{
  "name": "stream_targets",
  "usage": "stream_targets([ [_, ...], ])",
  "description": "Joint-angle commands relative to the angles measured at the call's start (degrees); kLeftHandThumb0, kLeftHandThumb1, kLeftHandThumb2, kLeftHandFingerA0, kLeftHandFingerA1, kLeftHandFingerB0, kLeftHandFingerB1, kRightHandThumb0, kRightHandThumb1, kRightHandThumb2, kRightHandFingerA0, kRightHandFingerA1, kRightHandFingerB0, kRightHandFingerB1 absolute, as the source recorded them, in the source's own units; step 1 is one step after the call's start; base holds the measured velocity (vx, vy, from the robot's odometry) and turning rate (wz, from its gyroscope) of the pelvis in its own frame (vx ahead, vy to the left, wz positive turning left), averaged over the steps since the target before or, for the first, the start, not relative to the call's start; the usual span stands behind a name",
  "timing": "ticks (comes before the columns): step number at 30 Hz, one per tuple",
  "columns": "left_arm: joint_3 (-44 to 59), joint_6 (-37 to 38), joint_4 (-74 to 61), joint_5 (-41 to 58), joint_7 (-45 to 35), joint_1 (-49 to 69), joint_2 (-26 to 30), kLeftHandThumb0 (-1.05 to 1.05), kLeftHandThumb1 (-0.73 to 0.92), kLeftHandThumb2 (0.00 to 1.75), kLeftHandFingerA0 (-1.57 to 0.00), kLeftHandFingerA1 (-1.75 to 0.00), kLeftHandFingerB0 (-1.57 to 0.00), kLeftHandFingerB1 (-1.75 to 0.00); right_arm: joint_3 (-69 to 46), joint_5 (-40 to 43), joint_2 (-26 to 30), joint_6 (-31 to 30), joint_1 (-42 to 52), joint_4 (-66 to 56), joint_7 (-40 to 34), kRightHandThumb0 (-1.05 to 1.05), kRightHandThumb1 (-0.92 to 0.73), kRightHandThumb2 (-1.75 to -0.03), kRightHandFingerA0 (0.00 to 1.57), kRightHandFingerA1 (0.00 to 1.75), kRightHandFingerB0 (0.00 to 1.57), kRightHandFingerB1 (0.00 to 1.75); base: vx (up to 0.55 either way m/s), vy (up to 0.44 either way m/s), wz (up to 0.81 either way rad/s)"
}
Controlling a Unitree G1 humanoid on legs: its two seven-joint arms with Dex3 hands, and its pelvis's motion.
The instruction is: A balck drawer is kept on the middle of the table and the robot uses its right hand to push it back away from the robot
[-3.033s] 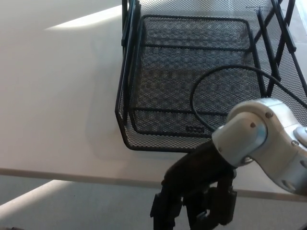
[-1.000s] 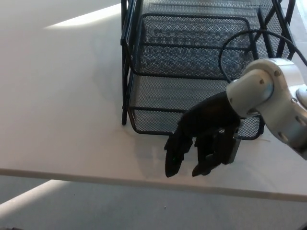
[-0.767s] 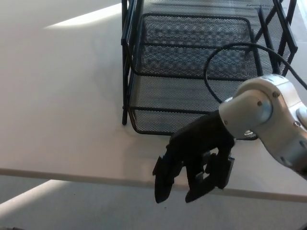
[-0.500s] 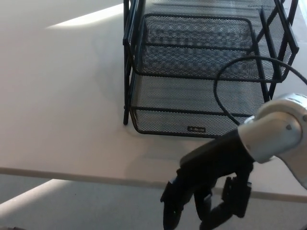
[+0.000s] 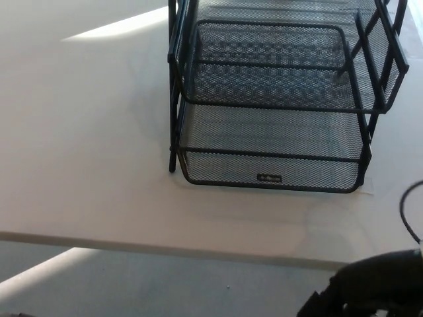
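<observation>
Nearest the camera, at the bottom right corner, a black hand (image 5: 360, 294) — the robot's right — shows only in part, below the near edge of the white rectangular table (image 5: 86, 152). Its fingers are cut off by the frame, so whether it is spread or clenched cannot be told. It touches nothing. A thin black cable (image 5: 404, 211) loops in at the right edge above it. The left hand is not in view.

Farther out, on the table's middle, stands the black wire-mesh drawer unit (image 5: 274, 99). Its lower sliding tray (image 5: 271, 148) has its front lip, which bears a small label plate (image 5: 269, 177), just forward of the frame's front posts. A second mesh tray sits above it, deeper in the frame. The upper tray looks nearly seated, so the push appears largely done.

If a further push is needed, the hand should rise above the table edge and meet the upper tray's front lip, centred between the two posts. Pressing straight away from the robot — level, not downward — should keep the tray from skewing in its runners. A slow, steady push is advisable, since the light frame may slide across the smooth tabletop.
</observation>
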State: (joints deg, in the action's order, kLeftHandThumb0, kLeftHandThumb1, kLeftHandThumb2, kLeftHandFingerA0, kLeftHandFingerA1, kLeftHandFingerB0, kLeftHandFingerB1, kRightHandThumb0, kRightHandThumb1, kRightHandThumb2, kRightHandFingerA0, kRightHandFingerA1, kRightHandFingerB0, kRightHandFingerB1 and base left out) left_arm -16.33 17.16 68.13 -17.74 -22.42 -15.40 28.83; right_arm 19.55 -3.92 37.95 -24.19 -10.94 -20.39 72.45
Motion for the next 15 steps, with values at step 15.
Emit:
stream_targets([
  [15,0.79,1.22,0.3,-0.11,-0.2,1.43,1.88,-0.56,0.72,0.63,-0.5,-0.4,-0.33,-0.33,-15.34,-0.69,-5.61,14.19,18.53,32.59,-22.54,-0.53,-0.6,-0.87,0.52,0.54,0.38,0.49,0.0,0.0,0.0],
])
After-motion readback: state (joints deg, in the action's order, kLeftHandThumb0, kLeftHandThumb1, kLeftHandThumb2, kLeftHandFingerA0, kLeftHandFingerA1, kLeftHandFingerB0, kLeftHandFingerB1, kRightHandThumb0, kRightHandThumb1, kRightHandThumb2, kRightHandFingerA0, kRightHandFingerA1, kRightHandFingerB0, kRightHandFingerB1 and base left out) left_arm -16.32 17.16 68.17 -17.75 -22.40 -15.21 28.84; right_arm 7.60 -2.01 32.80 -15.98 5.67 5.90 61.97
